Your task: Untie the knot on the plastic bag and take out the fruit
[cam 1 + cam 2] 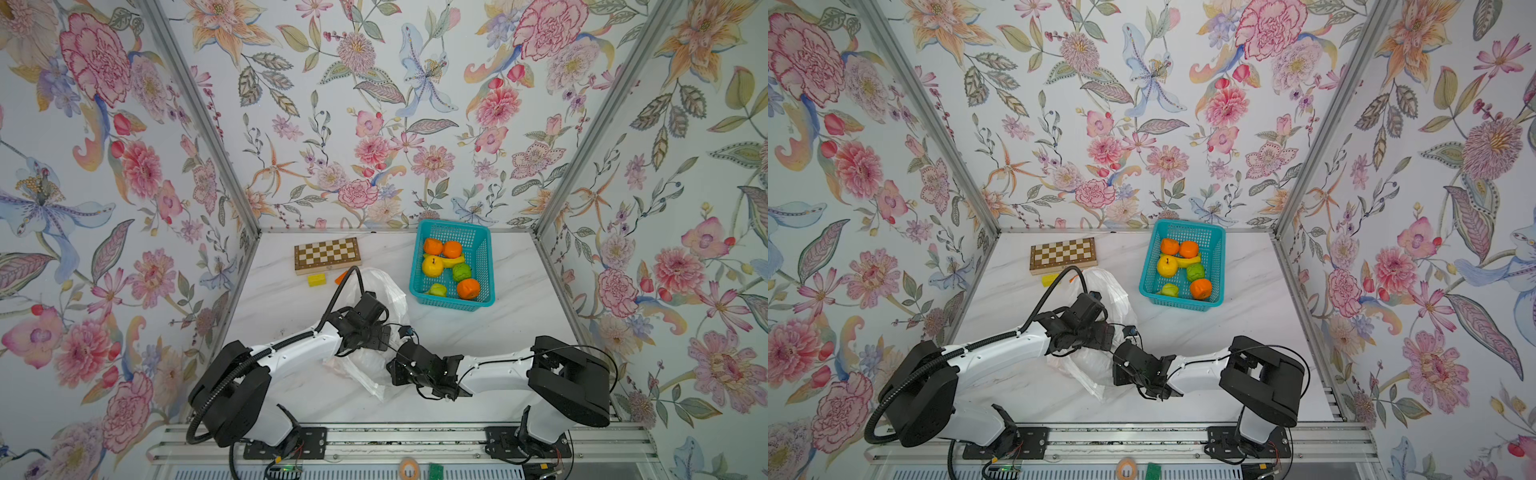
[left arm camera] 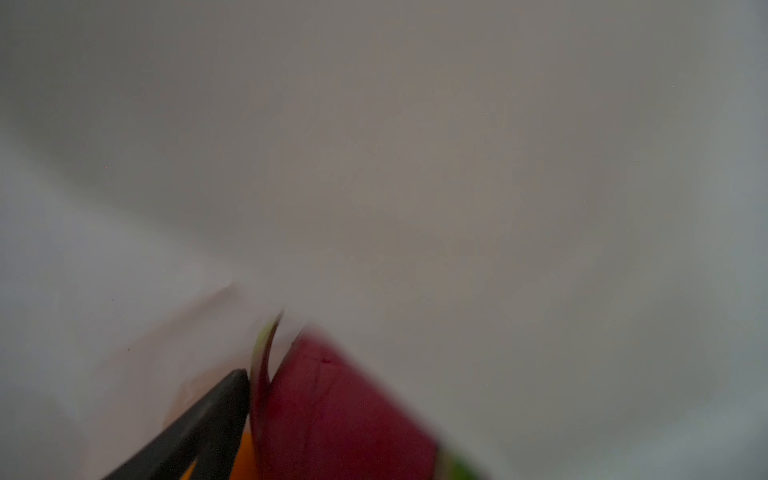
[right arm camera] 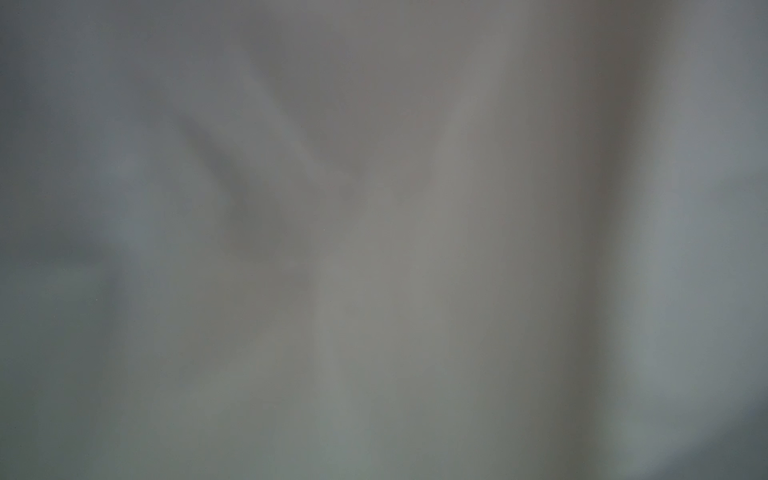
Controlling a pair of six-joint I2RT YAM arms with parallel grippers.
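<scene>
**Left end effector** (image 1: 375, 340): it is sunk in the plastic bag (image 1: 385, 291). In the left wrist view I see one matte black finger (image 2: 208, 419) lying against a smooth, dark red dragon fruit (image 2: 340, 415) that has a green-edged scale. The second finger is out of frame, so I cannot tell how far apart the jaws stand.

**Right end effector** (image 1: 404, 338): it is pushed into the film from the opposite side. Its wrist view shows only blurred grey-white folds, so I cannot tell its jaw state.

**Bag:** thin, crumpled, translucent film. It lies on the marbled white bench (image 1: 519, 320) between both arms, just beside the teal mesh basket (image 1: 485, 266). I cannot make out the knot.

**Basket contents:**
- round orange fruits (image 1: 468, 288)
- a yellow fruit (image 1: 432, 267) with a dark stem
- green fruits (image 1: 461, 272)
- a banana (image 1: 456, 261)
</scene>
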